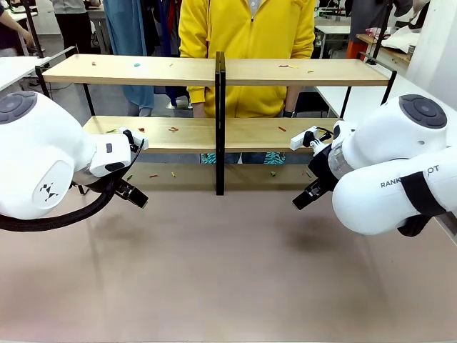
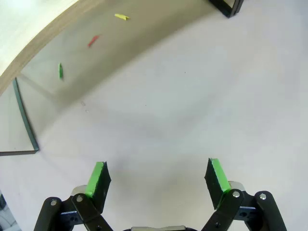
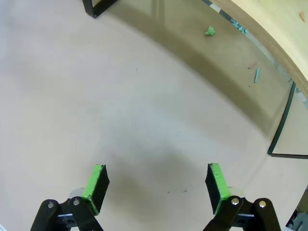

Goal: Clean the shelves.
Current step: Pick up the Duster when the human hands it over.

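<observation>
The left gripper (image 2: 159,175) stands with its green pads (image 2: 98,178) spread wide and nothing between them, hovering over the bare table (image 2: 192,110). The right gripper (image 3: 156,178) is likewise wide and empty. In the front view both hang low and tilted toward the rack, roughly at nine o'clock and three o'clock from the foot of the central post (image 1: 220,121). That looks like a ready stance, one arm to each half, with no contact made.

From the left gripper, a green scrap (image 2: 60,70), a red scrap (image 2: 93,41) and a yellow scrap (image 2: 121,17) lie toward eleven o'clock, in the shadow under the lower board's edge. From the right gripper, a crumpled green scrap (image 3: 210,31) and a thin teal scrap (image 3: 257,74) lie toward one o'clock, also on the table beneath the board.

The shelves (image 1: 143,69) span the far half of the table at twelve o'clock, well apart from both grippers. Both boards carry small coloured scraps, a few on each side of the post, so the cleaning appears hardly begun. A person in a yellow jacket (image 1: 246,43) stands just behind the rack.
</observation>
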You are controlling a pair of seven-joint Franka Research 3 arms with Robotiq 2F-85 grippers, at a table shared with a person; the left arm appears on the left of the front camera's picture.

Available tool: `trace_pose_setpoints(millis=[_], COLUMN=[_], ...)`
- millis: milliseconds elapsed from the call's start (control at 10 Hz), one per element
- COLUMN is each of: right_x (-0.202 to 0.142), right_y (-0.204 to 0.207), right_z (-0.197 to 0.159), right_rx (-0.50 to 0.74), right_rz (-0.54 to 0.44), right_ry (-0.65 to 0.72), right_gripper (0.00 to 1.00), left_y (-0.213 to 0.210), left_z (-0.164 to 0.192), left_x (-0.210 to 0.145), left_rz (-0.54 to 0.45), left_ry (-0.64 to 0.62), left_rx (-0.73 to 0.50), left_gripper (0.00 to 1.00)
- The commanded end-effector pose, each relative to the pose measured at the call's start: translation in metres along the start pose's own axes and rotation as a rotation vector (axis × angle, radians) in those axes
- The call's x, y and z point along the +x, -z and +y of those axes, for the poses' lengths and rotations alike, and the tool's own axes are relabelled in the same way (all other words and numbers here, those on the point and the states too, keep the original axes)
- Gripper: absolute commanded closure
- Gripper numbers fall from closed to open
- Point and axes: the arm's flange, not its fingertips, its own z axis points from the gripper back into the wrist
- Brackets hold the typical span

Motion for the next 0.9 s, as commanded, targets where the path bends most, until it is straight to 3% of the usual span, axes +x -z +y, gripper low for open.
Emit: trace_pose_setpoints(millis=[0,200,400,500,600,800], right_x=[0.000,0.004,-0.007,-0.026,-0.049,-0.083], right_y=[-0.010,-0.072,-0.163,-0.216,-0.255,-0.302], right_z=[0.001,-0.014,-0.031,-0.038,-0.050,-0.067], right_rx=[0.030,0.076,0.141,0.156,0.088,-0.029], right_rz=[0.010,0.005,-0.074,-0.167,-0.262,-0.408], right_ry=[0.017,0.166,0.169,0.144,0.175,0.264], right_gripper=[0.00,0.00,0.00,0.00,0.00,0.00], left_y=[-0.019,-0.093,-0.177,-0.220,-0.250,-0.287], left_z=[0.000,-0.001,-0.004,-0.001,0.004,0.008], left_x=[-0.004,-0.014,-0.049,-0.078,-0.110,-0.155], left_rz=[0.021,-0.028,-0.230,-0.341,-0.421,-0.543], left_ry=[0.035,0.042,0.173,0.191,0.172,0.044], left_rx=[-0.069,-0.211,-0.262,-0.216,-0.155,0.039], left_gripper=[0.00,0.00,0.00,0.00,0.00,0.00])
